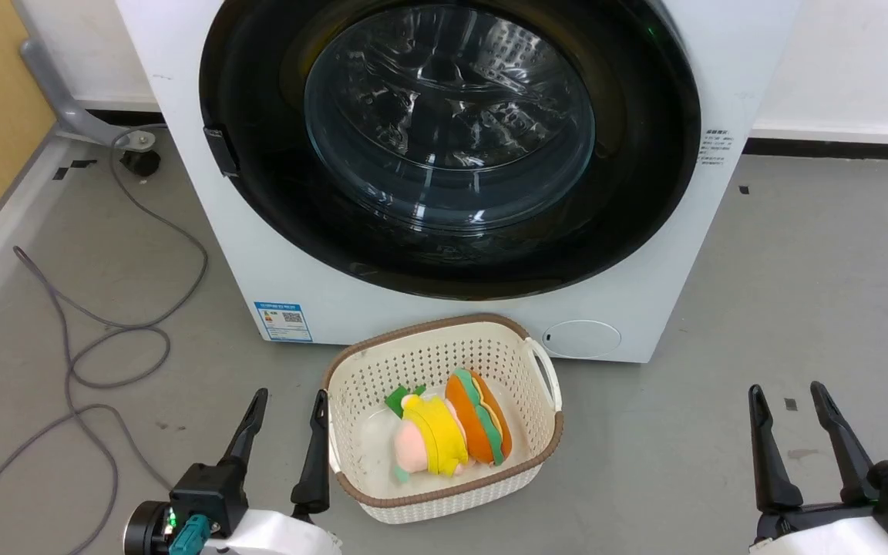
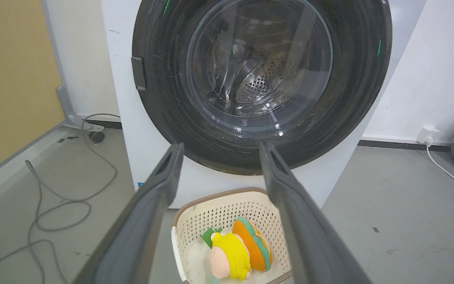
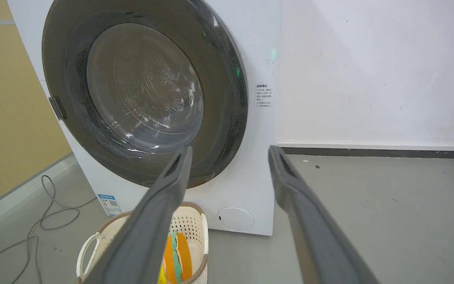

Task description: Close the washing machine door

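**At the machine's front: door flat against it, both grippers low and open**

From the head camera, the washing machine door [image 1: 449, 146] lies flat against the front of the white washing machine [image 1: 282, 285], and the steel drum shows through its clear glass bowl. A blue label [image 1: 283, 321] and a round cap [image 1: 581, 338] sit low on the front panel. Just before the machine, a cream basket [image 1: 444, 320] stands on the grey floor and holds two plush toys, one yellow [image 1: 432, 443] and one orange [image 1: 479, 416]. The left gripper [image 1: 290, 397] is at the lower left, just beside the basket, with its jaws apart and empty. The right gripper [image 1: 786, 389] is at the lower right, well apart from the basket, its jaws also apart and empty. A grey cable [image 1: 112, 331] loops across the floor on the left.

Along the left wrist's fingers, spread wide, the door fills the upper part and the basket lies below between them.

Along the right wrist's fingers, likewise spread, the door is seen at an angle, flush with the front, with the cap below it.
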Robot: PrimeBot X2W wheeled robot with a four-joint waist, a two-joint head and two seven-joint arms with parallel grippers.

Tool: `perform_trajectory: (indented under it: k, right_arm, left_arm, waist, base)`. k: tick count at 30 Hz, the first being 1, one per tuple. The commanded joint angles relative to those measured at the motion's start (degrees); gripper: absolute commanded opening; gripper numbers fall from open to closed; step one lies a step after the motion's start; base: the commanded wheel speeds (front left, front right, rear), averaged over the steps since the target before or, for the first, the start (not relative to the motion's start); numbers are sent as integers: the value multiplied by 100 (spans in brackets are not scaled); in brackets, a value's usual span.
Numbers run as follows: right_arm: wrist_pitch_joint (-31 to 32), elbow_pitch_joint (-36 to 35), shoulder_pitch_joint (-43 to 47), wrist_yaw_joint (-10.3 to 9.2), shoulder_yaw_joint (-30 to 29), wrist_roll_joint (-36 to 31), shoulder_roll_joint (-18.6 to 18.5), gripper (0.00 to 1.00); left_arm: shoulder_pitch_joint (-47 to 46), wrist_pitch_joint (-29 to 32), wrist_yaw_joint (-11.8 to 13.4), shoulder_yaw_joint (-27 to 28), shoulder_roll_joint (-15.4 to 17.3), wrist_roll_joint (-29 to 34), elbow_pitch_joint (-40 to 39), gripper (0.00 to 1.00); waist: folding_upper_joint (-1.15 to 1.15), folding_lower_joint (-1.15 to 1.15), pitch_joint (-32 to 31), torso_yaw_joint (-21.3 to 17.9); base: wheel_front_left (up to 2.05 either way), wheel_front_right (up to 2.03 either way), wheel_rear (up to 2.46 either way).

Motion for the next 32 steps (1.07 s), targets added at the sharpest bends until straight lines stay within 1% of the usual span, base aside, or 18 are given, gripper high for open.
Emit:
perform_trajectory:
  k: [1, 9, 10, 32]
  right_arm:
    - [-25, 18, 83, -5, 3, -47, 35, 100]
    - [-25, 45, 45, -5, -25, -96, 52, 100]
    - [0, 35, -1, 0, -23, -51, 21, 0]
    - [230, -15, -52, -1, 62, -156, 27, 0]
  left_arm:
    - [74, -24, 28, 16, 2, 62, -15, 100]
    - [64, -24, 1, 35, 2, 13, -63, 100]
    - [18, 0, -2, 23, 0, 8, -47, 0]
    - [22, 237, 24, 106, 0, 140, -165, 0]
  waist:
    - [0, 0, 6, 3]
    - [0, 0, 38, -1]
    - [0, 0, 41, -1]
    - [0, 0, 7, -41]
  base:
    - [0, 0, 0]
    - [0, 0, 0]
    - [0, 0, 0]
    - [0, 0, 0]
